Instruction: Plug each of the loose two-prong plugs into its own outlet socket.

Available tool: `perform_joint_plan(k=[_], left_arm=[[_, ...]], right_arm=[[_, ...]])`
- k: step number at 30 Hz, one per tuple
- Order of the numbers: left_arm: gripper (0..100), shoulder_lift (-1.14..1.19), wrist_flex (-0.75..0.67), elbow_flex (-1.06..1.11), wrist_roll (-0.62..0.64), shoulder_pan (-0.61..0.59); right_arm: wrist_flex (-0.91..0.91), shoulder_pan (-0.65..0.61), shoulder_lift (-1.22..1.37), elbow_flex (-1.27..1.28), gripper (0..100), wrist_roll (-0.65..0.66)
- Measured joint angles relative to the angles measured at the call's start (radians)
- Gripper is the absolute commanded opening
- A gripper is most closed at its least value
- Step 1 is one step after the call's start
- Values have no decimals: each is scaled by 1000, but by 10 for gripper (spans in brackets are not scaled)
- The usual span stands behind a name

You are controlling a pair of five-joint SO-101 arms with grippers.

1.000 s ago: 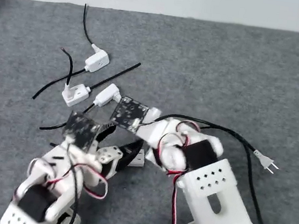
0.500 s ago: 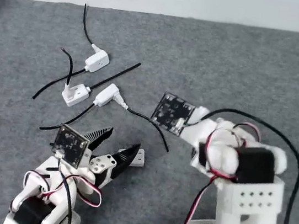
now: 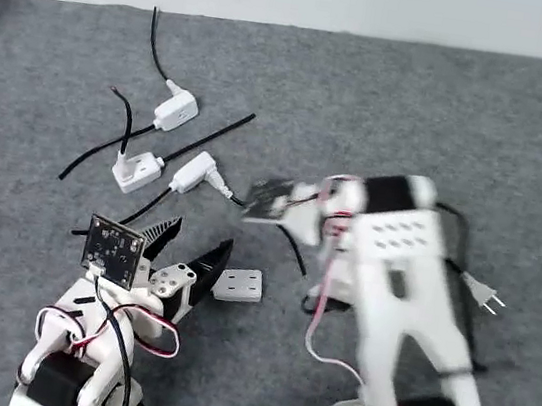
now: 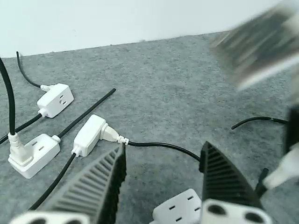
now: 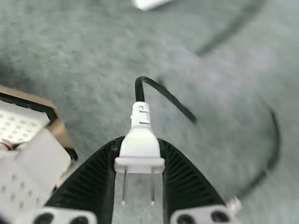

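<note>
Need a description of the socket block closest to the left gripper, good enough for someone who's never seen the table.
On the grey carpet, find the left gripper, black and open; a flat white socket block lies right beside one fingertip, toward the right arm. Unlike the three white pieces farther back, it shows no black cord.

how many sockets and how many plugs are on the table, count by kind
outlet sockets: 4
two-prong plugs: 4
total: 8
</note>
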Motion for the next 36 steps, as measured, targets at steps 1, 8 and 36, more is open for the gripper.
perform_joint_plan(k=[1,8,36], left_arm=[[249,0,0,0,0,0],[249,0,0,3,0,-3],[247,-6,181,-69,-193,-425]], right_arm=[[-41,-32,23,17,8,-23],[-299,-239,149,170,8,-160],[-388,-460,178,72,230,-430]])
